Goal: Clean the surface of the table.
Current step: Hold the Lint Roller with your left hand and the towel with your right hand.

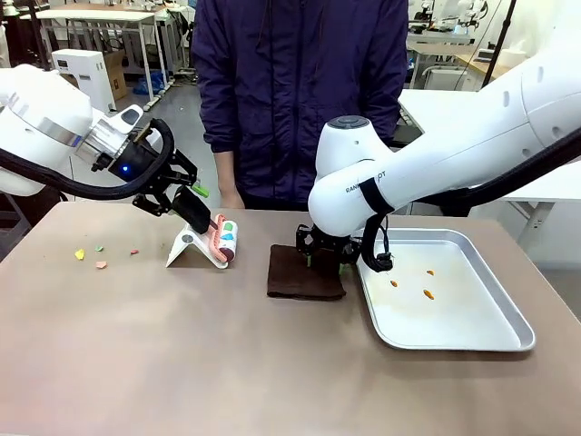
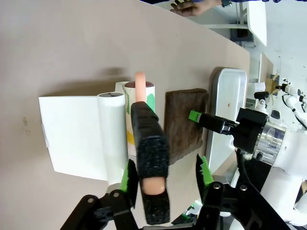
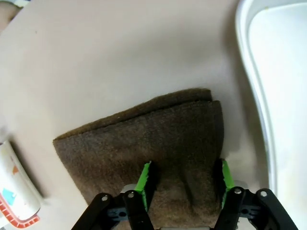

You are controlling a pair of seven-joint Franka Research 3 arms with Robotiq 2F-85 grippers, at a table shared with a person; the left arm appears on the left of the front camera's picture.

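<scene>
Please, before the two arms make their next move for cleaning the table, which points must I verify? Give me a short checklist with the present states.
1. Left gripper around the lint roller handle: ok, jaws astride it.
2. Left grip firm: not ok, a gap shows beside the handle.
3. Right gripper closed on the brown cloth: ok, a fold sits in its jaws.
4. Cloth clear of the tray: ok, bare table shows between them.
5. Crumbs on the table's left part: not ok, not yet cleaned.
6. Person's hand away from both grippers: ok, it rests at the far edge.
</scene>
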